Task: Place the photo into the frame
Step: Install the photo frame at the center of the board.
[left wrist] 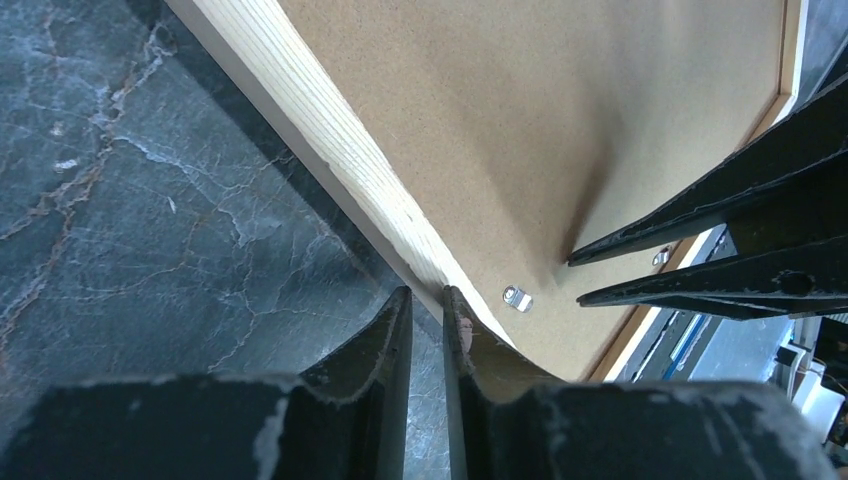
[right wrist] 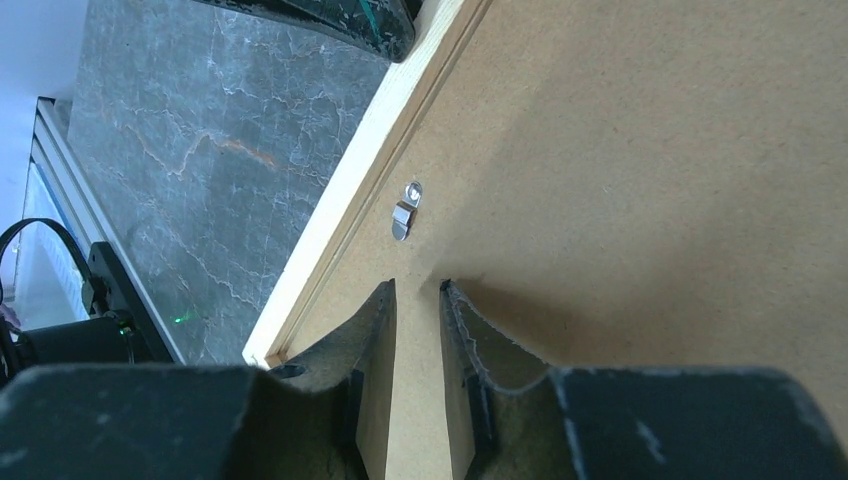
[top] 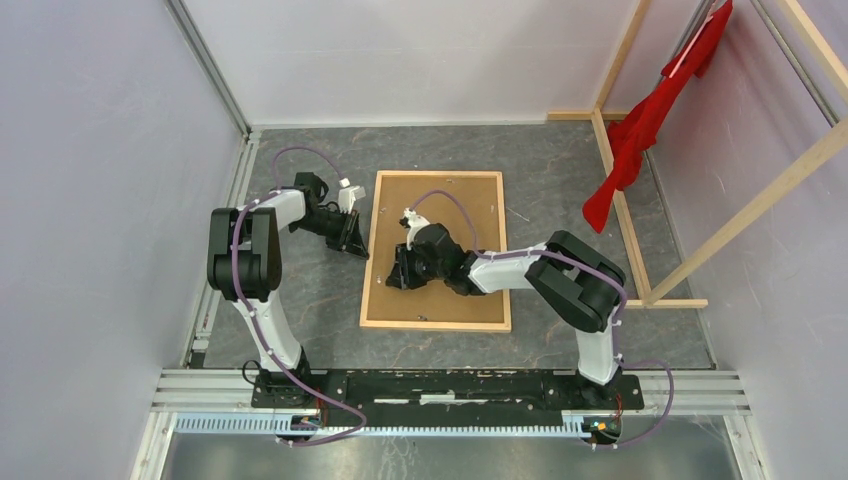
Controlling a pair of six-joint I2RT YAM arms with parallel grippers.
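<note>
Photo: not visible in any view; it may be under the backing board (top: 470, 215), can't tell. Frame (top: 436, 325) lies face down flat on the table (top: 300, 290), mid-scene, brown board filling its back. Its long axis runs away from the arm bases.

Key relation: both claws work the frame's left long rail. A small metal tab (right wrist: 403, 215) sits on the board just inside that rail, right ahead of the right gripper (right wrist: 415, 285) tips and slightly toward the rail. Right gripper hovers over the board, jaws nearly together with a thin gap, gripping nothing.

Left gripper (left wrist: 427, 293) sits at the outer side of the same rail, tips at the wood edge, jaws also a thin slit apart, nothing between them. Contact with the rail is unclear.

Judgement: right arm is nearer the tab, left arm nearer the rail. The next move is likely turning or pressing the tab.
</note>
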